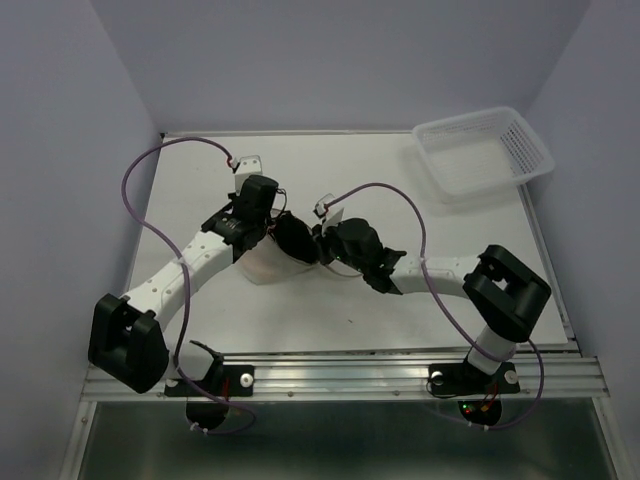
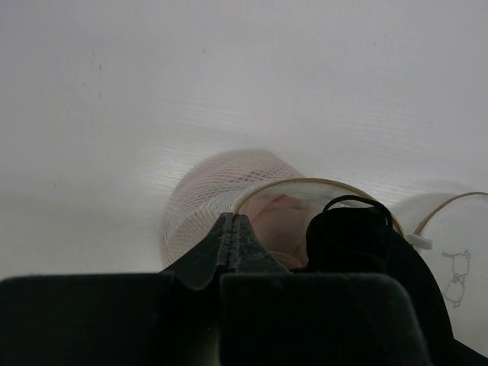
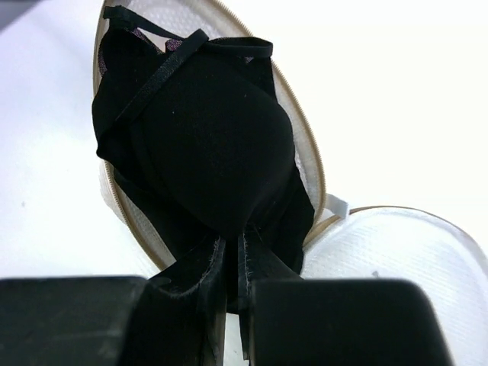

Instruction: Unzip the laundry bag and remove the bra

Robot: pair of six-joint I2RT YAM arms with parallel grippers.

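Observation:
The laundry bag lies unzipped at mid-table, a white mesh pouch with a tan rim. Its open lid half lies beside it. The black bra bulges out of the opening; it also shows in the top view and the left wrist view. My right gripper is shut on the bra's lower edge. My left gripper is shut at the bag's rim, holding the mesh edge. In the top view both grippers, left and right, meet over the bag.
A white plastic basket stands at the back right corner of the table. Purple cables loop over both arms. The table's metal rail runs along the near edge.

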